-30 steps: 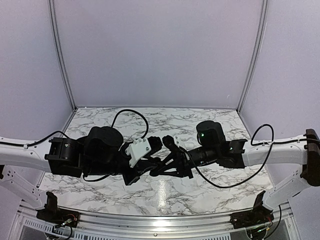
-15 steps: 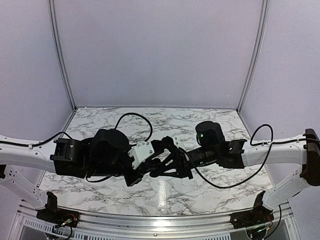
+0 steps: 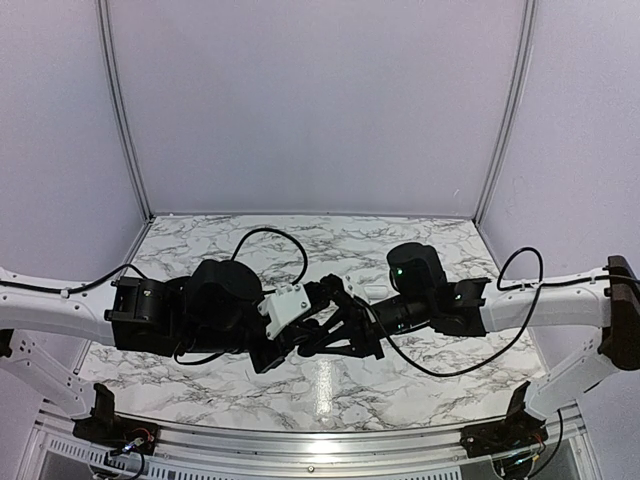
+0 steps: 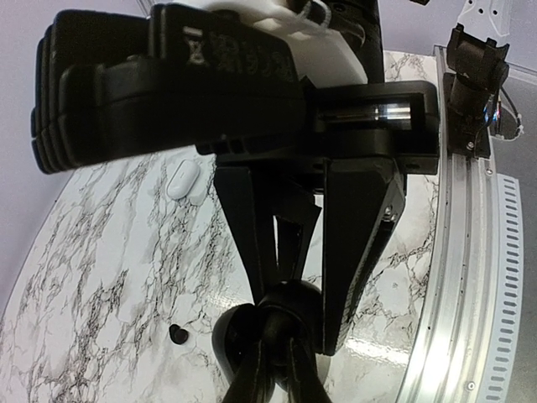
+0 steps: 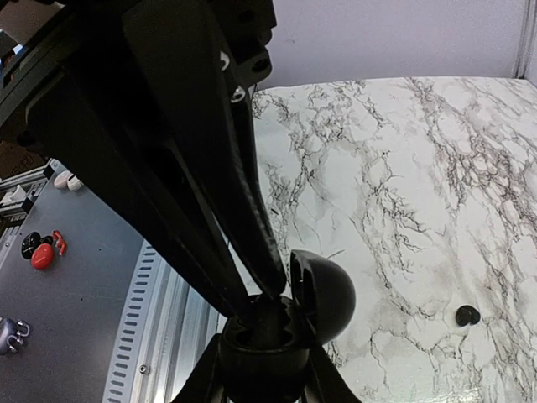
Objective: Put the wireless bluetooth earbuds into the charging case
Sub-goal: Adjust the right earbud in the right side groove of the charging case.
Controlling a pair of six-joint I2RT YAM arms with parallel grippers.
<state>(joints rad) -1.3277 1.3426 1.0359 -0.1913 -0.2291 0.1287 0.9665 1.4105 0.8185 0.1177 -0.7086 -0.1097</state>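
Observation:
The charging case [image 5: 262, 351], glossy black with its lid [image 5: 329, 295] swung open, is held off the marble between the two arms. My right gripper is shut on the case body, one finger on each side. My left gripper has its fingertips nearly together in the open case, shut on a small dark rounded piece that looks like one earbud, mostly hidden. The other earbud [image 4: 177, 333] lies alone on the marble; it also shows in the right wrist view [image 5: 466, 316]. In the top view both grippers meet at mid-table [image 3: 343, 330].
A small white capsule-shaped object [image 4: 182, 179] lies on the marble farther back. The metal rail [image 4: 470, 277] runs along the table's near edge. Small red and black items [image 5: 38, 248] lie on a grey surface beyond the rail.
The left arm has shifted slightly right and the right arm slightly left, with the two grippers still close together at mid-table.

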